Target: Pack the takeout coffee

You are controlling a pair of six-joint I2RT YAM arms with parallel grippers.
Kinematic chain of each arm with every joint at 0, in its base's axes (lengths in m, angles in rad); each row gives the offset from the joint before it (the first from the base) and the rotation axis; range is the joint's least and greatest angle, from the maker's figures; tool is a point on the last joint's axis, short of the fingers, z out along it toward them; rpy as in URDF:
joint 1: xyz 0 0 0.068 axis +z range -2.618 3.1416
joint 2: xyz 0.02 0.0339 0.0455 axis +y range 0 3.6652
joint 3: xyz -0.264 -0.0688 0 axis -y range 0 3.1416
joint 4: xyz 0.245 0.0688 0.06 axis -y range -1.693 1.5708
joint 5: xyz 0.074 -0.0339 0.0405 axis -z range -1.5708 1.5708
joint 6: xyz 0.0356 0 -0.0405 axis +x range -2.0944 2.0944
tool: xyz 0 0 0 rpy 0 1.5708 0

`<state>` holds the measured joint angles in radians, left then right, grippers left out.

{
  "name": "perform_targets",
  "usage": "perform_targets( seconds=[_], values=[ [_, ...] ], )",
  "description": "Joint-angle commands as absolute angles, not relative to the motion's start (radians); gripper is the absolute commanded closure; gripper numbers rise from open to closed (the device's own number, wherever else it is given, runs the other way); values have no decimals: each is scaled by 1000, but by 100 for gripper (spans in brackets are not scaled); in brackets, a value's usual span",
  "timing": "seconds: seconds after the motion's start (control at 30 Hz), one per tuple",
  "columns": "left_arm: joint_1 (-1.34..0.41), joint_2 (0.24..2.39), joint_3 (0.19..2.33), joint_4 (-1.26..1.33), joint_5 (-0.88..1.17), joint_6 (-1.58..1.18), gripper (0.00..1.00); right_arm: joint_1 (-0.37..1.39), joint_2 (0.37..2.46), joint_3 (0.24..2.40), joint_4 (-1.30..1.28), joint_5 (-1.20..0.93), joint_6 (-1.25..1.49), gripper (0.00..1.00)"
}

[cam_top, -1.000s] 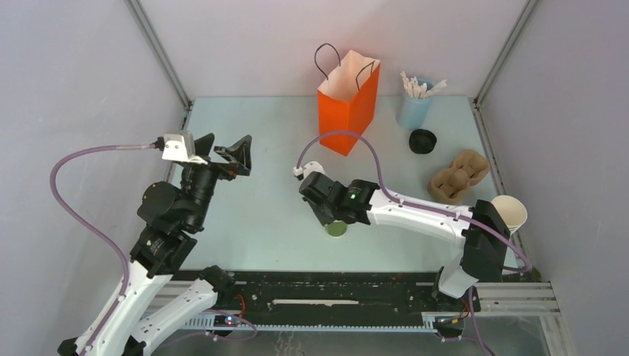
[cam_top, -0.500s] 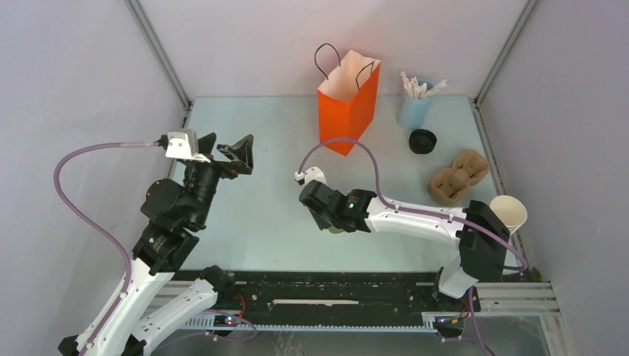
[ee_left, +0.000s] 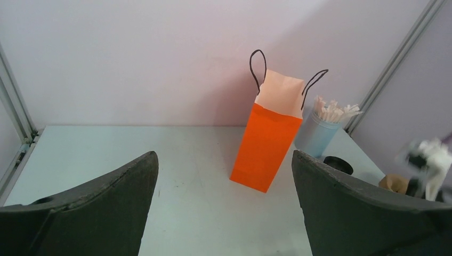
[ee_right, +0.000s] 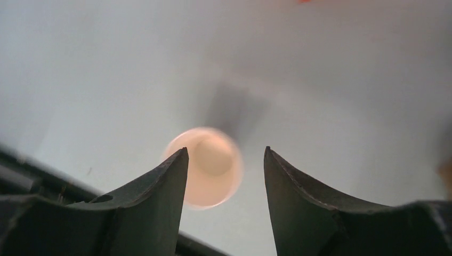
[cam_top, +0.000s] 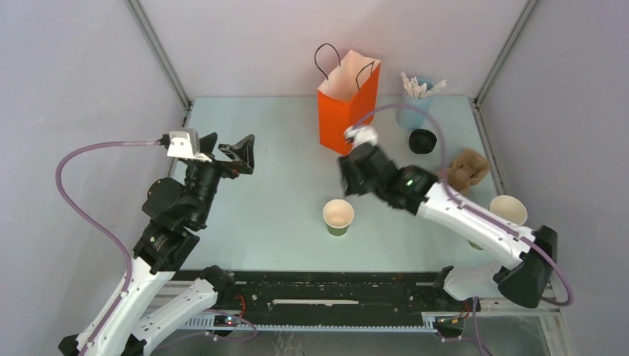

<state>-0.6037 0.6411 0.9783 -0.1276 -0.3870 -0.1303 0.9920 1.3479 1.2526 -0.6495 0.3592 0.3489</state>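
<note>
Tall orange paper bag (cam_top: 348,100) stands at the back. My left tool (cam_top: 226,152) is wide open and empty. My right tool (ee_right: 225,151) is parted and holds nothing. The lidless olive-green paper cup (cam_top: 338,216) sits mid-bench on its near-left, and the round black plastic lid (cam_top: 423,141) lies far-right, nearest this arm.

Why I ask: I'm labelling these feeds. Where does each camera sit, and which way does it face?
Top external: above and behind the robot, looking down on the table; left arm and right arm show.
Left wrist: on the left arm, facing the back wall and orange bag; the left gripper, open, frames the bottom.
Right wrist: on the right arm, looking down at the blurred lidless cup; the right gripper, open, flanks it.
Shared: bag in top and left wrist; cup in top and right wrist.
</note>
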Motion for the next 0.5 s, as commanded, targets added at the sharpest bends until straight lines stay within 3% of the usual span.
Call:
perform_targets(
  seconds=[0.0,0.23,0.47],
  values=[
    [-598,647,978,-97,-363,-121,0,689,1306,1288,-726,357,302,37],
    [-597,660,984,-104,-347,-124,0,276,1479,1304,-584,221,244,37],
    [-597,672,997,-115,-315,-133,0,135,1746,1462,-510,160,200,43]
  ],
)
